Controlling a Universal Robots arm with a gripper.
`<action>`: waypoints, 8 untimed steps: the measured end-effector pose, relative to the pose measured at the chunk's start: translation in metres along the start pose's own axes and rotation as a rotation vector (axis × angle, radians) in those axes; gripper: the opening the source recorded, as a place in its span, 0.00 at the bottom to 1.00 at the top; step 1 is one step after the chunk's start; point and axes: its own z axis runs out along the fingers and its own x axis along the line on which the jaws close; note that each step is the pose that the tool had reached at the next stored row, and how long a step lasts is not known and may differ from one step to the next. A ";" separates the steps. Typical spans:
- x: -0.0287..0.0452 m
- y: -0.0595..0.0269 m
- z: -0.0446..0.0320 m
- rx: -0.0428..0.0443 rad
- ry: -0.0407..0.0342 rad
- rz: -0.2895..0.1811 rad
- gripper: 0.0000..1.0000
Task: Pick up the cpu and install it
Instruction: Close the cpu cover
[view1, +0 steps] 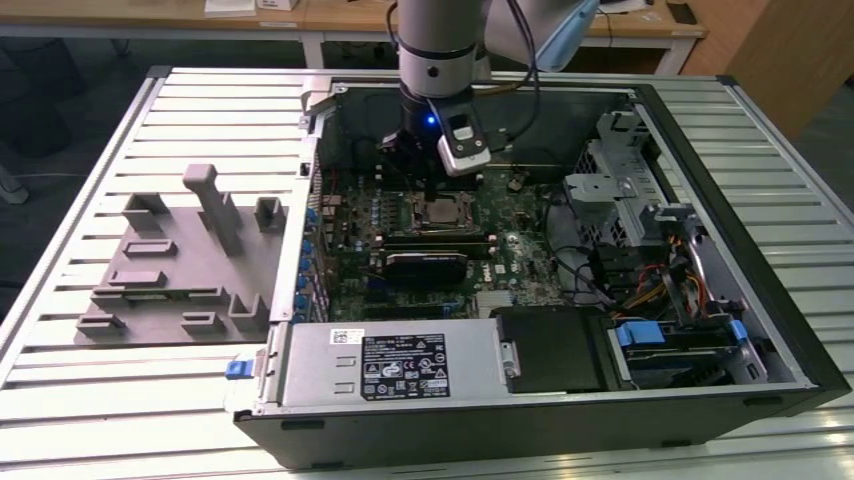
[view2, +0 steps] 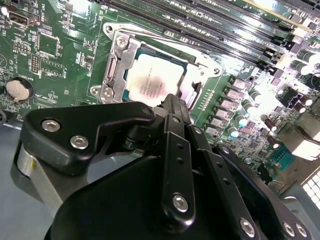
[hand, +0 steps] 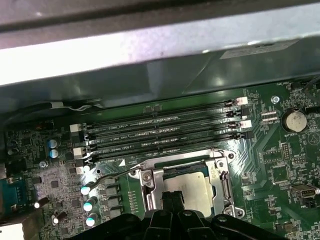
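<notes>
End effector (view2: 172, 101) clenched, empty, tip just over the nearest edge of silvery square metal-topped cpu (view2: 155, 82). Cpu sits inside grey steel socket frame (view2: 116, 62). Long black memory slots (hand: 160, 132) lie beyond.

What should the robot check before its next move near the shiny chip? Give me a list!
1. The cpu lies inside the metal socket frame: ok.
2. The cpu sits flat, not tipped, in both wrist views: ok, as far as it looks.
3. The gripper is right over the cpu's near edge: ok.
4. Whether the gripper is gripping the cpu: no.
5. The memory slots beside the socket are apart from the gripper: ok.
</notes>
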 end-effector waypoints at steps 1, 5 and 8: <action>0.0000 -0.0006 0.0004 0.0001 0.0000 0.000 0.11; -0.0003 -0.0029 0.0023 -0.0002 -0.0002 0.000 0.11; 0.0005 -0.0040 0.0039 0.0000 -0.0001 0.000 0.11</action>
